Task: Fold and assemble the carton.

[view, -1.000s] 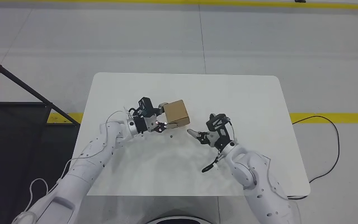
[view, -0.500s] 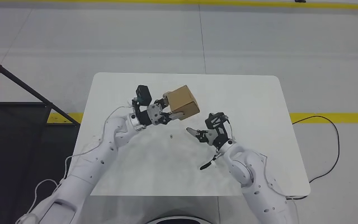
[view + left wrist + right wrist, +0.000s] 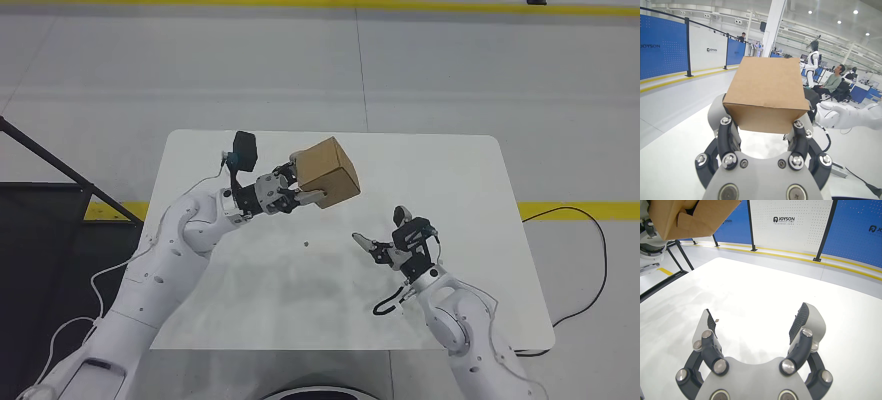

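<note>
The carton [image 3: 328,172] was up in the air, clear of the counter [image 3: 450,165], over its far half and a little left of the middle. It was carried only by the left gripper [image 3: 299,188], whose fingers were clamped on two opposite sides near one end. To my eye that was the weak spot. With most of the box hanging out beyond the fingers, tilted, thin cardboard walls could buckle under the squeeze or the box could twist and slip out. On the face turned toward the other arm, a notched flap edge and a dark gap were showing, so I judged the closure unfinished there. A flap might spring back if nothing pressed it home. The left arm was bent at the elbow, its wrist raised and angled toward the far edge. The right gripper [image 3: 379,227] hung well above the counter right of the middle, fingers spread wide and holding nothing, well apart from the carton.
</note>
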Controlling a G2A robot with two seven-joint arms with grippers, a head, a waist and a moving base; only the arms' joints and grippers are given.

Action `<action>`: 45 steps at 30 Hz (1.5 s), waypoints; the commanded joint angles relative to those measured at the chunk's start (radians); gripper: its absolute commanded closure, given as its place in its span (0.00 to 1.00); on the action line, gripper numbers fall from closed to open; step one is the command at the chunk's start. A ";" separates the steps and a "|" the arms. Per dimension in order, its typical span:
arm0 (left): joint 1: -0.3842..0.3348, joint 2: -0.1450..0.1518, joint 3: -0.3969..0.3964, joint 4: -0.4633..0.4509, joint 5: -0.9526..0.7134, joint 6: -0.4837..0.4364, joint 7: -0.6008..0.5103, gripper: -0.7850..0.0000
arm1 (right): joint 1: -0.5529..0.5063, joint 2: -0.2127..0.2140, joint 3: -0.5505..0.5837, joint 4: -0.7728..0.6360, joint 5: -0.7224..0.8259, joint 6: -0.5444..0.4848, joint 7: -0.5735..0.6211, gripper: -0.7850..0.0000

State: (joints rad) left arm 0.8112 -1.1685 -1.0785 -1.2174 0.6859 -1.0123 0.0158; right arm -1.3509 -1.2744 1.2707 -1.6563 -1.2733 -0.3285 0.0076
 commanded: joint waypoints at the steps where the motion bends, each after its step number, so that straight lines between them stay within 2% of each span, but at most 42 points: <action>1: 0.000 0.000 0.000 0.000 0.000 0.000 0.000 1.00 | 0.001 0.000 0.000 0.000 0.000 0.000 0.001 0.00; 9: 0.007 -0.001 0.002 -0.007 -0.010 0.007 0.003 1.00 | 0.001 0.000 0.000 0.000 0.000 0.000 0.001 0.00; 13: 0.007 -0.006 0.011 -0.050 -0.143 0.018 -0.017 1.00 | 0.001 0.000 0.000 0.000 0.000 0.000 0.001 0.00; 18: -0.029 -0.002 0.020 -0.100 -0.358 0.011 -0.145 1.00 | 0.001 0.000 0.000 0.000 0.000 0.000 0.001 0.00; 27: -0.077 0.027 -0.008 -0.225 -0.673 0.119 -0.436 1.00 | 0.001 0.000 0.000 0.000 0.000 0.000 0.001 0.00; 32: -0.087 0.042 -0.024 -0.279 -0.850 0.127 -0.576 1.00 | 0.001 0.000 0.000 0.000 0.000 0.000 0.001 0.00; 45: -0.100 0.071 -0.064 -0.297 -1.307 0.094 -0.892 1.00 | 0.001 0.000 0.000 0.000 0.000 0.000 0.001 0.00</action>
State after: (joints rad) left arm 0.7111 -1.0989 -1.1348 -1.5132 -0.5804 -0.9056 -0.8550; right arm -1.3500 -1.2745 1.2702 -1.6561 -1.2733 -0.3284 0.0088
